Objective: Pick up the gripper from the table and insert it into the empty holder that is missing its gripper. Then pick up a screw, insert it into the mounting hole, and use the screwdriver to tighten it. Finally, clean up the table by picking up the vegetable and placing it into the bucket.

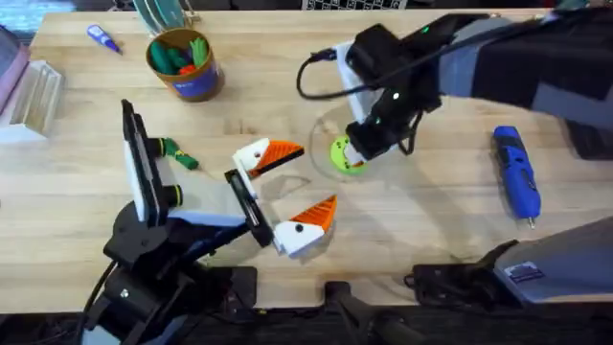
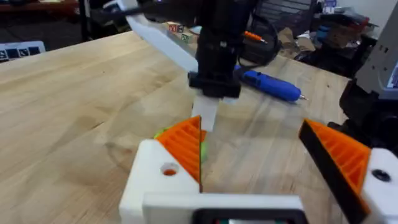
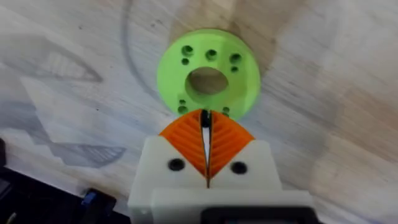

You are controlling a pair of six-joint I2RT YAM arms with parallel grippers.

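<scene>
My left gripper (image 1: pixel 308 182) lies open near the table's middle. Each of its white fingers carries an orange wedge. The holder (image 2: pixel 155 180) has the orange gripper (image 2: pixel 185 144) seated in it, and its mounting hole (image 2: pixel 169 169) shows orange inside. My right gripper (image 3: pixel 205 118) hovers over a bright green disc (image 3: pixel 208 71), its pads shut on a thin black piece that looks like a screw. The blue screwdriver (image 1: pixel 515 172) lies at the right. A dark-green vegetable (image 1: pixel 179 153) rests left of centre. The bucket (image 1: pixel 187 65) stands at the back left.
The bucket holds toy vegetables. A blue-purple pen (image 1: pixel 103 38) lies at the far left back, and a clear plastic box (image 1: pixel 34 96) sits at the left edge. The right arm's black cable (image 1: pixel 311 72) loops above the table's middle.
</scene>
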